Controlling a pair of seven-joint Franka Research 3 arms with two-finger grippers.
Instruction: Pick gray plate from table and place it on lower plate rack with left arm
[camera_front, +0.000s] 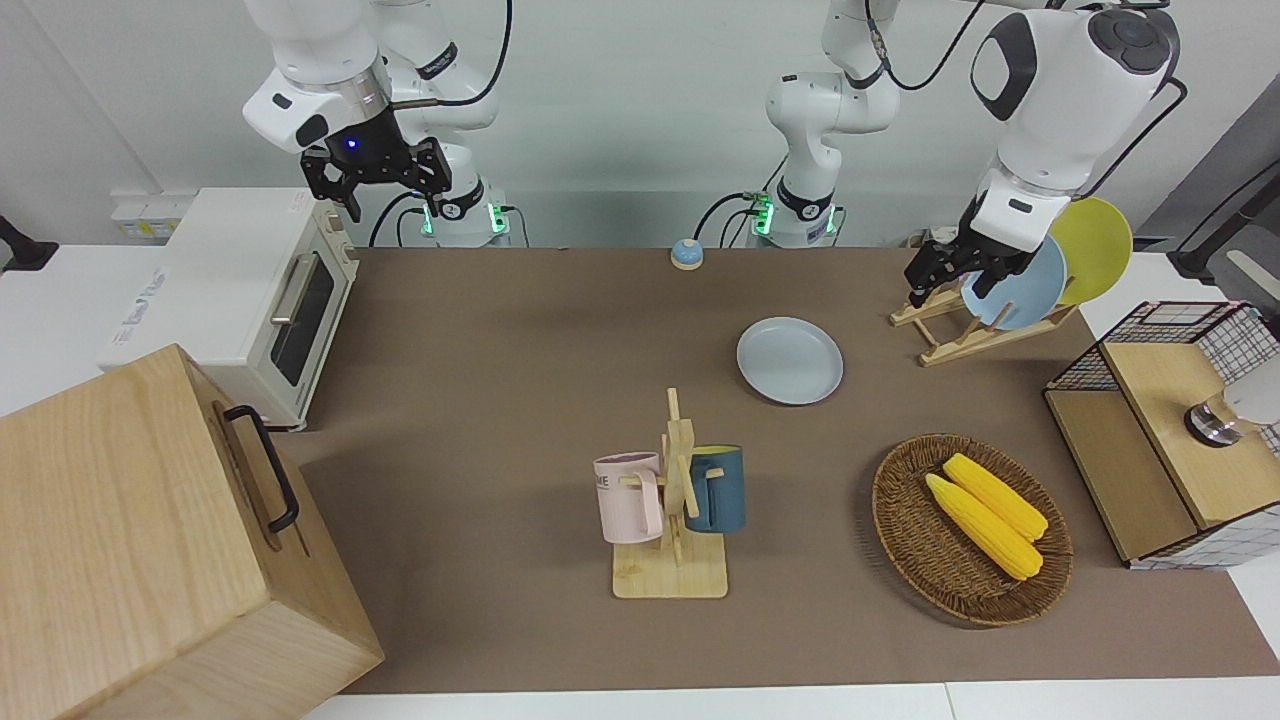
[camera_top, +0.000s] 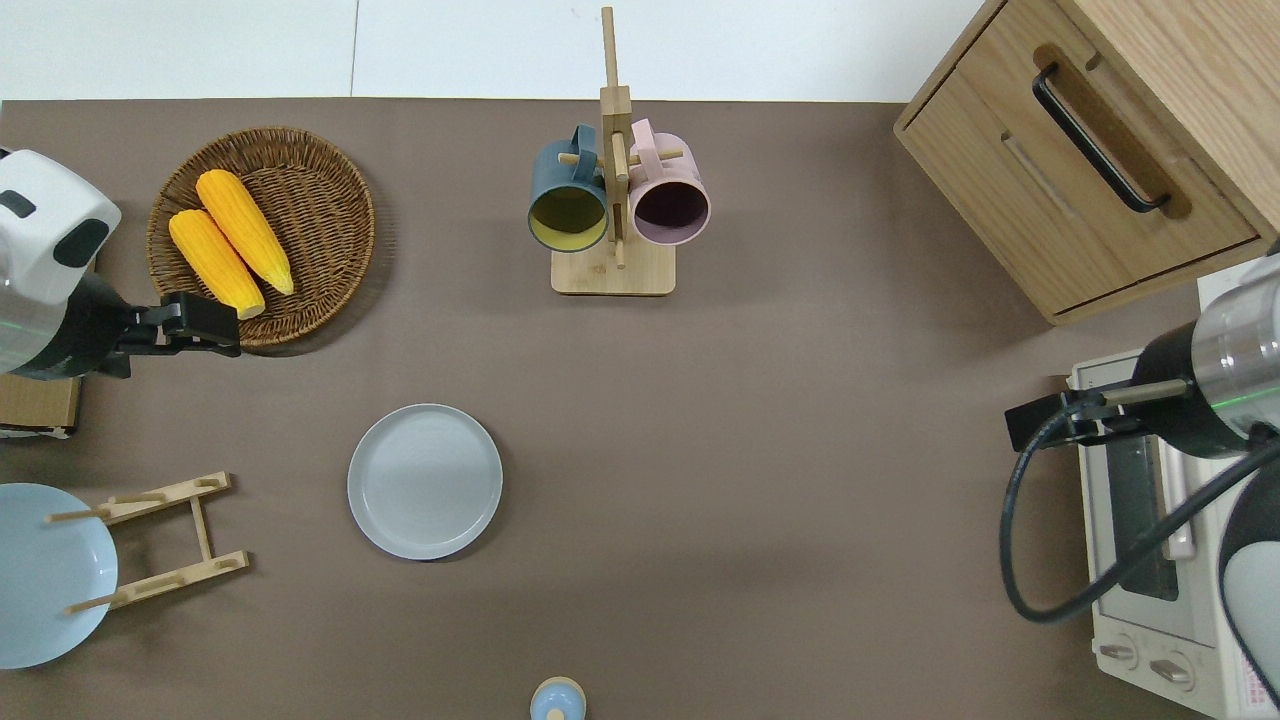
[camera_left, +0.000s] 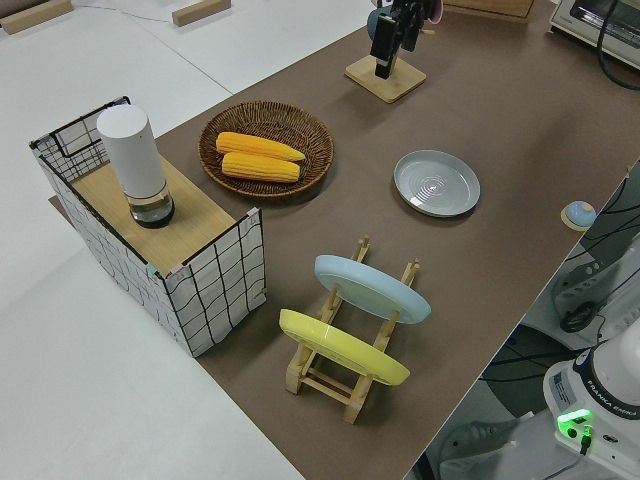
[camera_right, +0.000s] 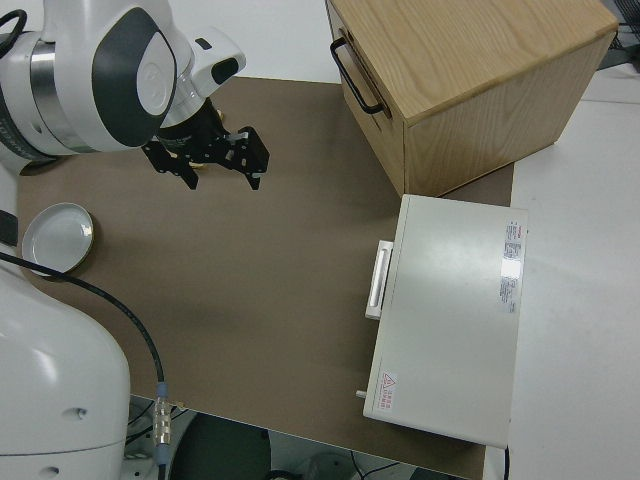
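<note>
The gray plate (camera_front: 790, 360) lies flat on the brown table (camera_front: 520, 330), beside the low wooden plate rack (camera_front: 945, 340) and farther from the robots than it. It also shows in the overhead view (camera_top: 425, 481) and the left side view (camera_left: 436, 183). The rack (camera_top: 190, 494) holds a sky-blue plate (camera_front: 1015, 285) and a yellow plate (camera_front: 1095, 245); its lower pegs are bare. My left gripper (camera_front: 943, 288) is open and empty, up in the air over the rim of the corn basket (camera_top: 200, 325). My right gripper (camera_front: 378, 195) is open and parked.
A wicker basket (camera_top: 330, 180) holds two corn cobs. A mug tree (camera_top: 613, 200) carries a blue and a pink mug. A wooden cabinet (camera_top: 1090, 150), a white toaster oven (camera_front: 240, 290), a wire-sided box (camera_front: 1160, 440) and a small blue bell (camera_top: 557, 698) stand around the edges.
</note>
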